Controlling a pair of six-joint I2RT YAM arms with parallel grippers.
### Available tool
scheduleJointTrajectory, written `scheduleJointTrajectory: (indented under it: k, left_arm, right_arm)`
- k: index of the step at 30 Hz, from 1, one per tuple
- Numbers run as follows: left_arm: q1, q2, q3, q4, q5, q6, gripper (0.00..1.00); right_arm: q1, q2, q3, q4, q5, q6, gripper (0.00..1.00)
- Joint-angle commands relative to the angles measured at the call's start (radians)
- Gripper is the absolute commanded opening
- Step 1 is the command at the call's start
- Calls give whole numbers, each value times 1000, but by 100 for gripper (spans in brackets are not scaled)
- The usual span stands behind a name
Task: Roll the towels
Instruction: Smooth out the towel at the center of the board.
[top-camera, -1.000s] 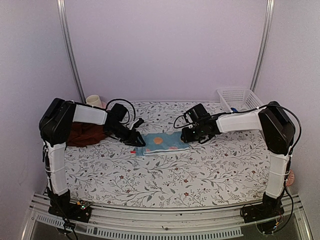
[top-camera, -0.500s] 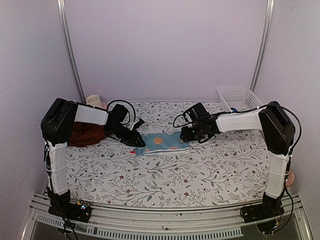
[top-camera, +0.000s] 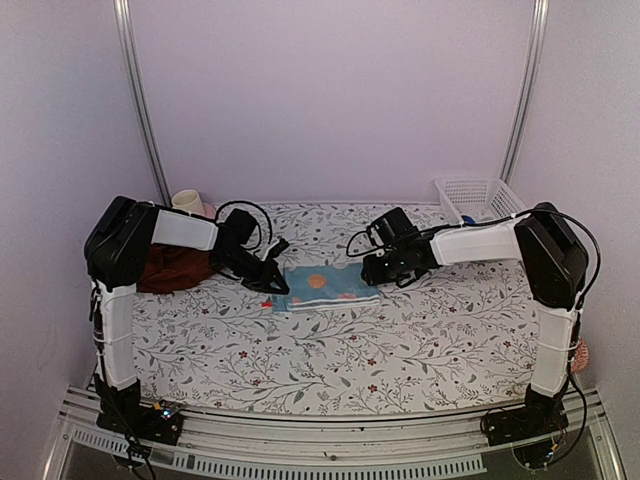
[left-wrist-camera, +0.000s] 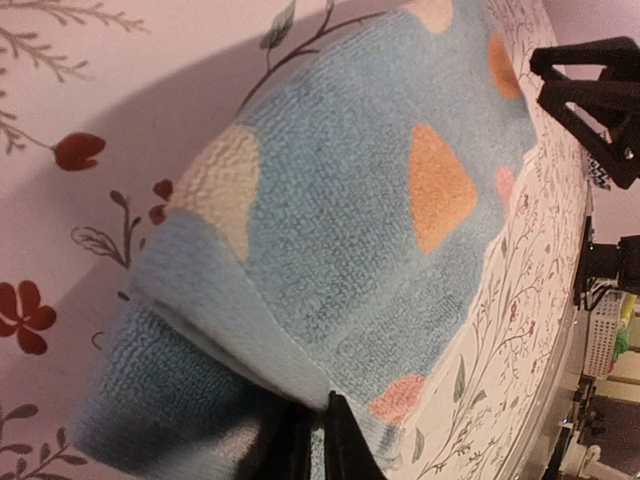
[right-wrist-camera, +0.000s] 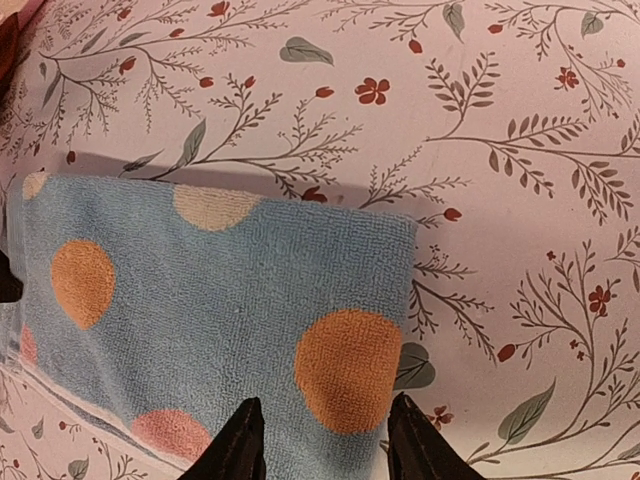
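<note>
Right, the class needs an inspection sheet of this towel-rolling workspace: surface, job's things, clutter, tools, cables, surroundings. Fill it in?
Surface: floral table covering, flat.
Job's things: light-blue towel mid-table, left end bunched up; maroon towel crumpled at far left.
Clutter: cup back left; white basket back right.
Tools: left tool pinched on the light-blue towel's left end; right tool open over its right end.
Cables: black cable looping at the left wrist.
Surroundings: plain walls, metal poles.
</note>
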Motion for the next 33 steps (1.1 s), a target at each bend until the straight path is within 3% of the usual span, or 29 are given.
scheduleJointTrajectory:
  k: [1, 13, 23, 33]
  left_arm:
    - [-2, 10, 25, -1, 36, 12, 2]
    - [-3, -70, 6, -23, 89, 37, 0]
    - [5, -145, -49, -19, 10, 29, 0]
    - [6, -121, -70, -31, -2, 32, 0]
  right_arm:
    - [7, 13, 15, -8, 22, -2, 43]
    - [6, 17, 19, -11, 33, -4, 43]
    - [5, 22, 26, -17, 48, -11, 44]
    - [6, 47, 48, -37, 47, -21, 44]
